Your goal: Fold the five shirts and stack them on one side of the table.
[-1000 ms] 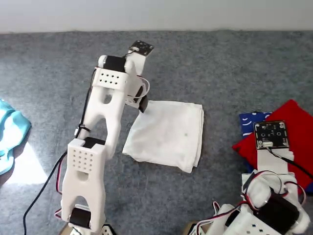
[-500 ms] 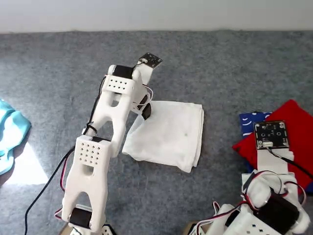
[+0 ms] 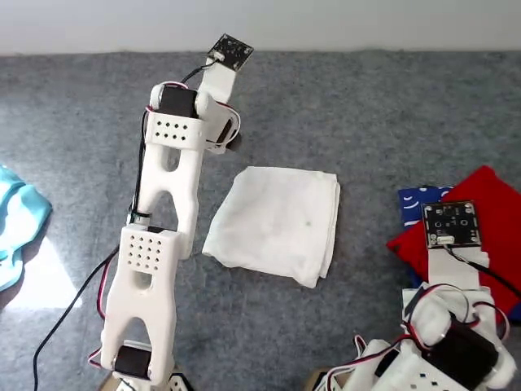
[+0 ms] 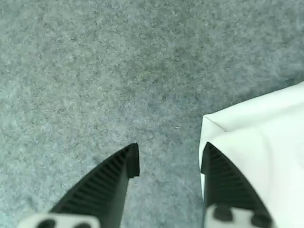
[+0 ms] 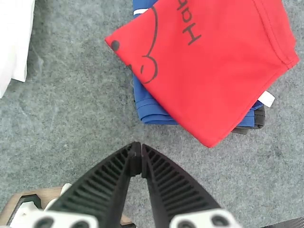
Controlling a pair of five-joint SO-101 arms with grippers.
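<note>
A folded white shirt (image 3: 277, 222) lies in the middle of the grey table; its corner (image 4: 251, 137) is close beside one finger in the left wrist view. My left gripper (image 4: 168, 164) hangs open and empty above the carpet, just past the shirt's far left corner, and in the high view the gripper (image 3: 230, 143) is mostly under the arm. At the right edge a folded red shirt (image 3: 487, 213) tops a blue shirt (image 3: 417, 200); the red shirt (image 5: 209, 61) and the blue shirt (image 5: 154, 111) lie ahead of my right gripper (image 5: 141, 156), which is shut and empty near its base.
A crumpled light blue shirt (image 3: 18, 221) lies at the table's left edge. A dark garment (image 5: 259, 121) peeks from under the red and blue stack. The white wall runs along the table's far edge.
My left gripper has left the white shirt's far left corner and drawn back up and away toward the far edge. The right arm has kept still.
</note>
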